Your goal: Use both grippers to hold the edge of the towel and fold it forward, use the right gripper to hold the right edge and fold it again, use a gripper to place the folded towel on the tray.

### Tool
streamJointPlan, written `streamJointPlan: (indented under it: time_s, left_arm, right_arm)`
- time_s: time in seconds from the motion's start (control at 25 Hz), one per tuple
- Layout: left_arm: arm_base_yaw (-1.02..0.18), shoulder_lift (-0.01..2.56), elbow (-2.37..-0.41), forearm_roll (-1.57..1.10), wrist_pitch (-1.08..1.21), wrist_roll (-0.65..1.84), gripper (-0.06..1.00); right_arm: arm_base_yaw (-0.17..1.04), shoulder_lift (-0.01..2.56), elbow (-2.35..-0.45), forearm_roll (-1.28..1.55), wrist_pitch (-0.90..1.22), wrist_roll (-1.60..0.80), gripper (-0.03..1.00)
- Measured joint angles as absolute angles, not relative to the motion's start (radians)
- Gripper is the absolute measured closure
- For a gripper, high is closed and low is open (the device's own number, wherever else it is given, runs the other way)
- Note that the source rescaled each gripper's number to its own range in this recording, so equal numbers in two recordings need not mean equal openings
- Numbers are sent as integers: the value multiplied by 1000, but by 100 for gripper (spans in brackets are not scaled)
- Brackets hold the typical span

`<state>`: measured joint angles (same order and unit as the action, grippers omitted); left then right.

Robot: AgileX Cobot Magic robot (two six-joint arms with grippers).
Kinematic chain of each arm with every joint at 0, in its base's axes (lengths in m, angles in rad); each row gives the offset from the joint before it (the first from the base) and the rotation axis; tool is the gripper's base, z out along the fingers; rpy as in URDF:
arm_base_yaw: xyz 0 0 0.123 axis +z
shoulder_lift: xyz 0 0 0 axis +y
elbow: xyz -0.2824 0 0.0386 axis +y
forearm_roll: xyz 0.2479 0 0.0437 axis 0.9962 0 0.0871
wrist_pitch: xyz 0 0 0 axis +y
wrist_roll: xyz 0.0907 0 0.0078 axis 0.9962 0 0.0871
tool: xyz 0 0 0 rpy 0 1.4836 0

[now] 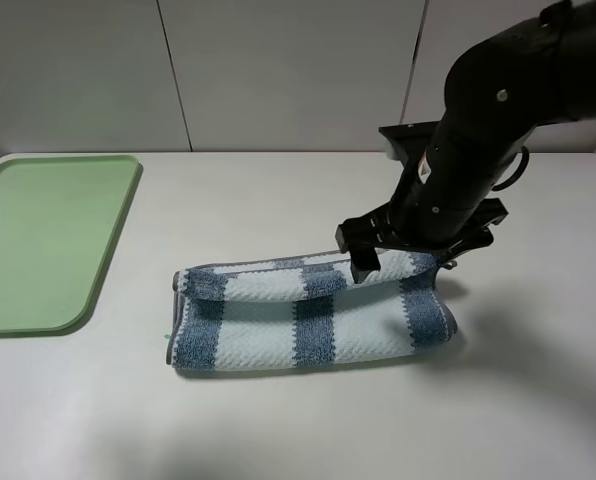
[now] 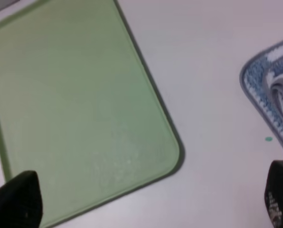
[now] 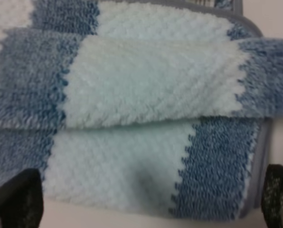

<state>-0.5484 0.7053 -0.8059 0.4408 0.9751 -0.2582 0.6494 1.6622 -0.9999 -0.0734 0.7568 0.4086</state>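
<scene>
The soft waffle-textured towel point(image 1: 308, 315), striped in wide blue-grey and pale white-blue bands, is laid on the white table point(image 1: 278, 430) near its middle, folded once lengthwise so that an upper layer is draped loosely over a lower one. A thin grey binding point(image 1: 171, 345) is seen along its rim at the left end, and the right edge point(image 1: 433, 315) is closed by a blue-grey stripe. No writing is found on the cloth.

The right gripper point(image 1: 406, 258), black with two short dark fingers, is lowered over the far right part of the towel. Its jaws are spread wide, one finger to the left and one to the right along the length of the cloth, and nothing is clamped between them. Whether the fingertips are touching the fabric cannot be told. In the right wrist view the folded layers are seen filling the space between the two fingertips. A small orange-white sticker point(image 1: 425, 172) is borne on the arm, but its print is too small to be read.

The flat pale green rectangular plastic tray point(image 1: 58, 240), with rounded corners and a low raised rim, is set at the left of the table, well apart from the towel. A tiny green speck point(image 2: 268, 139) is marked on the table beside the towel's left end.

The left gripper point(image 2: 147, 199) is shown only in its own wrist view, held above the tray's near corner with its jaws wide apart and nothing gripped.
</scene>
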Motion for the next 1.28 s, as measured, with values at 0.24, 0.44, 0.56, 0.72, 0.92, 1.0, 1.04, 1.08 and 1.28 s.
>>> streamJointPlan:
  time_s: [0.24,0.44,0.56,0.72,0.92,1.0,1.04,1.08,1.28]
  left_arm:
    - [-548,600,-806,442,1052,-287,2]
    - [-548,526,-806,442,1109,-291,2]
    - [-548,495,-806,442,1129,-292,2]
    - [-548,482,-806,442,1154,-294,2]
    - [-548,482,-806,442,1160,-294,2]
    - [-548,482,-806,442,1160,-294,2]
    - [-548,482,-806,442,1160,-294,2]
    - [-548,482,-806,442,1160,-294,2]
    - [-548,482,-806,442,1160,-294,2]
  right_arm:
    - [646,1741,-1000,-104,702,457,-3]
    - [593,1780,-1000,-115,682,480,-3]
    - [547,1793,-1000,-122,663,477,-3]
    - [518,1800,-1000,-122,649,456,-3]
    - [516,1800,-1000,-122,612,426,-3]
    - [516,1800,-1000,-122,630,407,-3]
    - [516,1799,-1000,-121,649,399,-3]
    - [516,1794,-1000,-121,668,394,-3]
    - [516,1714,-1000,-113,713,365,-3]
